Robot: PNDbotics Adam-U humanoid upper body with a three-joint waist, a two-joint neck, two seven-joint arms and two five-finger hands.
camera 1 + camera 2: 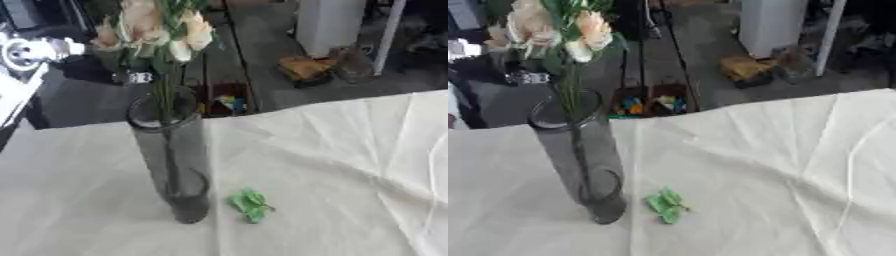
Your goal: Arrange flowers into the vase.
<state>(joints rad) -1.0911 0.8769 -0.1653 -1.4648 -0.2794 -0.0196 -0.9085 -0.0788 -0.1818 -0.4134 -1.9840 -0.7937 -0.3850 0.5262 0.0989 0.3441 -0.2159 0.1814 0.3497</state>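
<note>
It looks like a workshop or lab: a cloth-draped counter (332,165), dark plank floor (262,55), scattered gear, a white cabinet (328,20).

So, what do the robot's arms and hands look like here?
Only the left arm shows, at the upper left: a round silver joint, then a black part with a small white marking. Its hand cannot be made out; the right arm is not in view.

Both views soft, blurred throughout; no crisp edges anywhere. Light even, diffuse, fairly bright on white tablecloth (332,165); folds show as faint grey creases. Far floor dim, dark. Pale flowers (157,30) near washed out. Glass vase (171,160) smoky grey, weak shadow at base. Hard glare on the arm's silver joint.
</note>
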